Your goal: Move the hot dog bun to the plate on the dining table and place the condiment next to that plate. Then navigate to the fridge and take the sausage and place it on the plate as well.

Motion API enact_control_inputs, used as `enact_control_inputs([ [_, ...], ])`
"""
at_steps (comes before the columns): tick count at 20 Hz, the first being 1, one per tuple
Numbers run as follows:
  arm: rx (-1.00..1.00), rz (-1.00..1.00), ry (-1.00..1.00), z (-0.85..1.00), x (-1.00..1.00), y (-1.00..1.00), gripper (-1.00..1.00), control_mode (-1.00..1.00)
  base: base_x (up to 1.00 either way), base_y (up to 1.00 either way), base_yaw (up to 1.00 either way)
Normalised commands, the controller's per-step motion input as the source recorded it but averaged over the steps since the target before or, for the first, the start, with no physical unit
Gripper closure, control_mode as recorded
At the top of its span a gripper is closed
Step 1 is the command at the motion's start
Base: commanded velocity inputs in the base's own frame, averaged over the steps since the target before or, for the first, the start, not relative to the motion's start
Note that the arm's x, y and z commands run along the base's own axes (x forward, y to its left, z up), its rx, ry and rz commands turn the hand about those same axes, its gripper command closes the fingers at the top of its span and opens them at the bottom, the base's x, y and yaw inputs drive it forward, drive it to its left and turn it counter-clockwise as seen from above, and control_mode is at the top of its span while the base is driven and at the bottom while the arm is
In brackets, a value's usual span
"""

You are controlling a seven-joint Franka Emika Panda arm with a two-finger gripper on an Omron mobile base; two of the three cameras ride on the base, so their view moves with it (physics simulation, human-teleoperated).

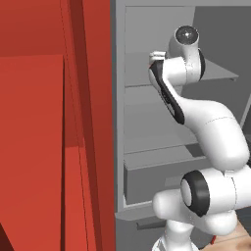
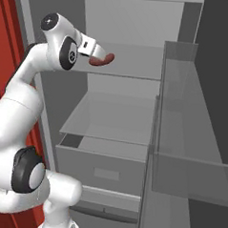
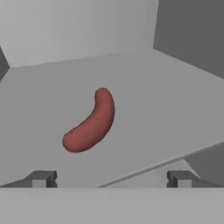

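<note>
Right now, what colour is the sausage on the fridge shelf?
Reddish-brown; the sausage shows best in the hand view.

Left side: I see red cabinets [image 1: 44, 147], tall plain panels with a vertical seam.
Ahead: I face grey inner walls, flat and bare.
Shelves [image 2: 113, 120]: I count grey ones stacked, one above another.
Drawer [image 2: 100, 170]: grey, below the lowest shelf.
Right side: an open grey door [image 2: 191, 139] with a bin on it.
Light: even, soft shadows.
</note>
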Motion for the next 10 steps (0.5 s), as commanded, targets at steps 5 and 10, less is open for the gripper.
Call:
enact_control_inputs([
  [5, 0.06, -0.1, 0.04, -0.28, 0.5, 0.0, -1.0, -1.0, 0.0, 0.0, 0.0],
  [10, 0.08, -0.09, 0.0, -0.14, 0.54, 0.0, -1.0, -1.0, 0.0, 0.0, 0.0],
])
